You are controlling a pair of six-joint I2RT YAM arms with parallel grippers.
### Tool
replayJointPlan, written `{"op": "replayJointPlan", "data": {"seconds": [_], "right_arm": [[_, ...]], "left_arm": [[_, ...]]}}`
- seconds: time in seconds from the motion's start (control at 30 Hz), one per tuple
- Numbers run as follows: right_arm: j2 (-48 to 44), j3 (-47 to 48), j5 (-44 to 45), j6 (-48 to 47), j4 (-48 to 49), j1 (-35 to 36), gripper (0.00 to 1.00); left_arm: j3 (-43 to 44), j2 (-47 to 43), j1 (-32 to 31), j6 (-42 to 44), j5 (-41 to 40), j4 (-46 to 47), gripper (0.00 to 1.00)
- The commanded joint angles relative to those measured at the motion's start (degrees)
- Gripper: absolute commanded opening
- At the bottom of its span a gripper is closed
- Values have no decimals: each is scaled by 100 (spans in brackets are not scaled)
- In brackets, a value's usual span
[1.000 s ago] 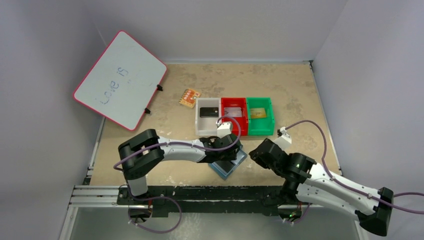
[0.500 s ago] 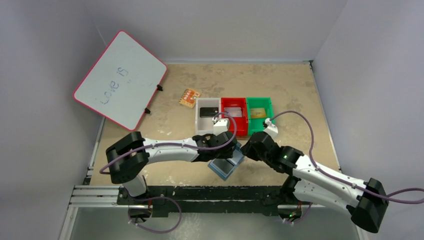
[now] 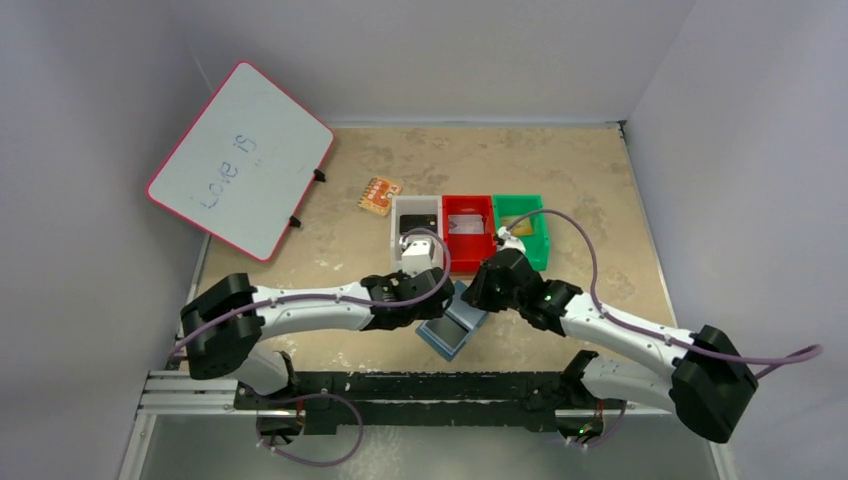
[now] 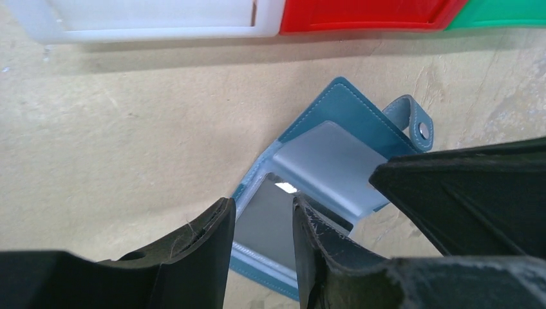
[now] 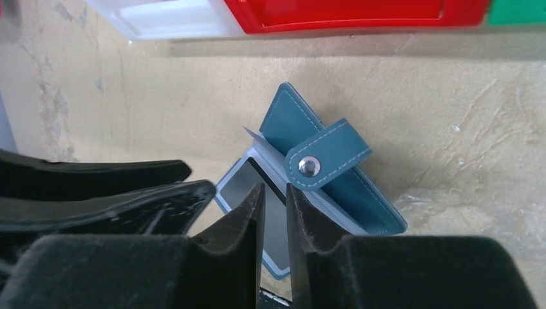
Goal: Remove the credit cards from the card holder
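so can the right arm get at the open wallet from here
Probably yes: the right gripper sits right over the wallet, with nothing between them, though the left gripper crowds the same spot.

The blue card holder (image 3: 452, 328) lies partly open on the table (image 3: 560, 180), near of the white bin (image 4: 148, 30) and red bin (image 4: 360, 16). Its far flap is tilted up, with the snap tab (image 5: 327, 156) folded over the teal outside. A grey card (image 4: 265, 222) sits in its near pocket.

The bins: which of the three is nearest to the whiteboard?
The white bin, at the left end of the row; the red bin is in the middle and the green bin at the right end, farther from the whiteboard.
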Motion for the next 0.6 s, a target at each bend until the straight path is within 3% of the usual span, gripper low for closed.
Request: {"op": "replayJointPlan", "data": {"seconds": [0.0,0.33,0.57], "right_arm": [[392,283,-338,-501,387,-22,22],[1532,1261,25,-1365,99,-16,25],[2142,1518,306,-1542,-82,-16,26]], "left_arm": [[-300,-583,37,-239,-230,-44,38],[-926,-1119,32,-398,414,211,39],[-1190,-1234,23,-573,1145,783,45]]}}
